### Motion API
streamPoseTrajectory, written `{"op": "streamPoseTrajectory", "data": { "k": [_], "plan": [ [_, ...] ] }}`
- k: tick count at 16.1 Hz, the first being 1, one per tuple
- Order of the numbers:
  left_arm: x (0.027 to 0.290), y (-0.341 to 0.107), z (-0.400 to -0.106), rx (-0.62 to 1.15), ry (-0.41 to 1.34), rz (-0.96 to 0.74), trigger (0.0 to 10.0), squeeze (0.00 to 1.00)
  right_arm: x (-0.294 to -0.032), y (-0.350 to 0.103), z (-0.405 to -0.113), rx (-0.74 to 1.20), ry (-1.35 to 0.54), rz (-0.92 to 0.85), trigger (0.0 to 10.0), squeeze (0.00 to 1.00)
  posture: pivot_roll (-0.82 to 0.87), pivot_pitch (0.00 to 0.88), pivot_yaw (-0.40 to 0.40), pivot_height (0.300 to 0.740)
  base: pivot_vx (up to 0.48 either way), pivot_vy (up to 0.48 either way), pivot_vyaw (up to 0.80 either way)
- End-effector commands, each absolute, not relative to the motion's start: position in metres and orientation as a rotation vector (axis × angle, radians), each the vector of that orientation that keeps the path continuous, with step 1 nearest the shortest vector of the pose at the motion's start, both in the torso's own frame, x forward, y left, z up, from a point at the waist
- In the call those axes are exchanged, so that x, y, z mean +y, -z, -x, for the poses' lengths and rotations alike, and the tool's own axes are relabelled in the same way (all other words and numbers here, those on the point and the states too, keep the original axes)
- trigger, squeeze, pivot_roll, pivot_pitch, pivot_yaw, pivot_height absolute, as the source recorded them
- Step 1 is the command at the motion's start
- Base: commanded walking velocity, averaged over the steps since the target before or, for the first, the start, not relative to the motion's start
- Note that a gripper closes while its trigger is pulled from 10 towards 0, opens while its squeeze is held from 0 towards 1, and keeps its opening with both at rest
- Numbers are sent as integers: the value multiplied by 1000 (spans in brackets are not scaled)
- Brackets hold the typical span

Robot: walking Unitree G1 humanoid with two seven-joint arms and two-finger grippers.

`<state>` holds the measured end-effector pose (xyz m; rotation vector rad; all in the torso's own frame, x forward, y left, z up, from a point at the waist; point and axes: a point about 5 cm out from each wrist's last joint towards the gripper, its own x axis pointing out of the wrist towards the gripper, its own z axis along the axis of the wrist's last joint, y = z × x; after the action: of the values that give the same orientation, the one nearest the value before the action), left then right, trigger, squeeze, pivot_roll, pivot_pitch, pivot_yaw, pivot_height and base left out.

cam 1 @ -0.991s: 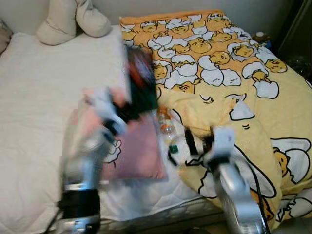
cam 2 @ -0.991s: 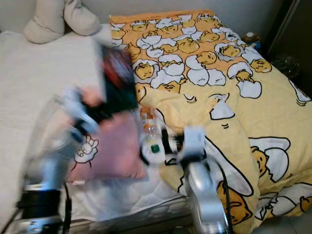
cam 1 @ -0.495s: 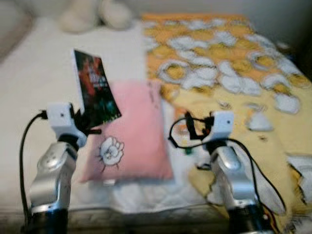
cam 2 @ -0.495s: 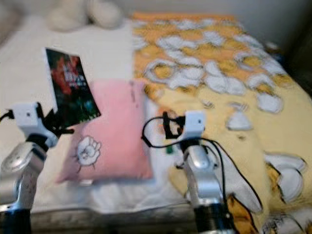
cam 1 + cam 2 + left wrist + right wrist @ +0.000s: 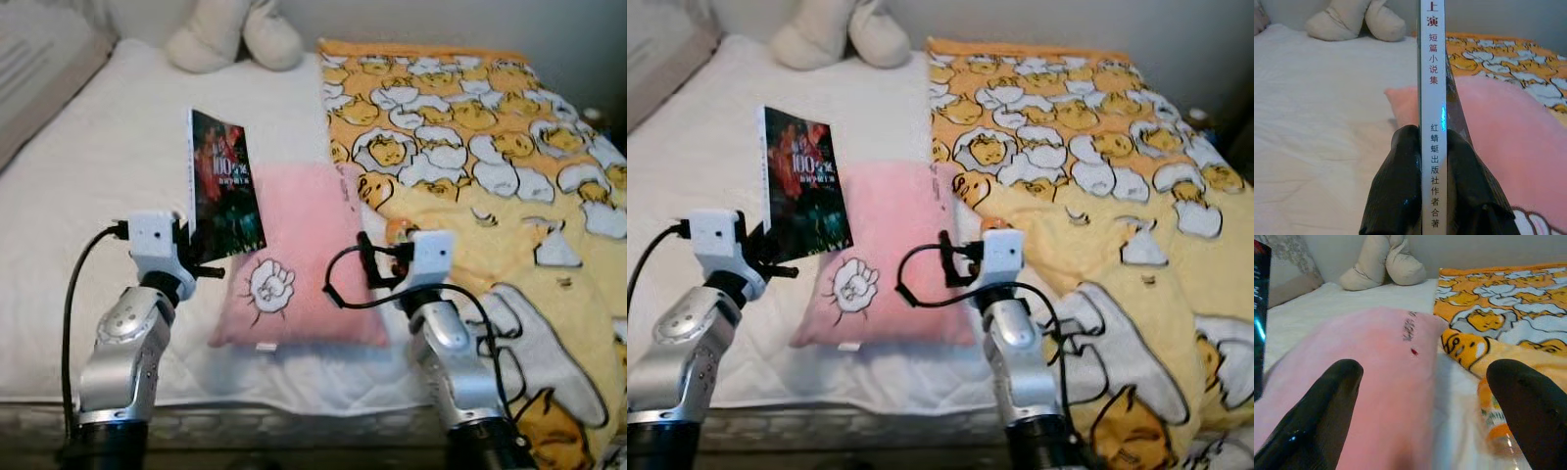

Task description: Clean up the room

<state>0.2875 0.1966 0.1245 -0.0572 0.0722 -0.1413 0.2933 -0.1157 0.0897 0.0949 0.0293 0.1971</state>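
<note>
White quilted mattress (image 5: pixel 88 196) carries a pink rectangular pillow (image 5: pixel 304 269) at centre, yellow duck-print blanket (image 5: pixel 490 186) at 3 o'clock. Left gripper (image 5: pixel 1432 166) clamps a dark-covered paperback book (image 5: pixel 223 186) upright; right gripper (image 5: pixel 1425 396) hovers spread wide.

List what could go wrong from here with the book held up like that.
1. The left gripper pinches the book only near its lower end, upright, so it could tilt or slip out onto the pink pillow or the mattress.
2. The right gripper is open just above the pillow; going lower, it might snag it.
3. A bottle lies beside the yellow blanket, half hidden by the right gripper, and could be missed.
</note>
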Motion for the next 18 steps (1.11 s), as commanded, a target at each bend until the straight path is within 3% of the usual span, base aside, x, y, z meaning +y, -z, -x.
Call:
{"op": "streamPoseTrajectory", "data": {
  "k": [1, 11, 18],
  "plan": [
    [189, -131, -293, 43, 176, 47, 10000, 0, -123, -86, -291, 33, -171, -93, 10000, 0, -40, 0, 25, 740, 0, 480, 0],
    [180, -134, -301, 19, 212, 43, 10000, 0, -123, -82, -290, 35, -177, -79, 10000, 0, -44, 0, 30, 740, 0, 480, 0],
    [179, -129, -303, 29, 197, 41, 10000, 0, -123, -82, -290, 32, -185, -76, 10000, 0, -48, 0, 27, 740, 0, 69, 0]
  ]
}}
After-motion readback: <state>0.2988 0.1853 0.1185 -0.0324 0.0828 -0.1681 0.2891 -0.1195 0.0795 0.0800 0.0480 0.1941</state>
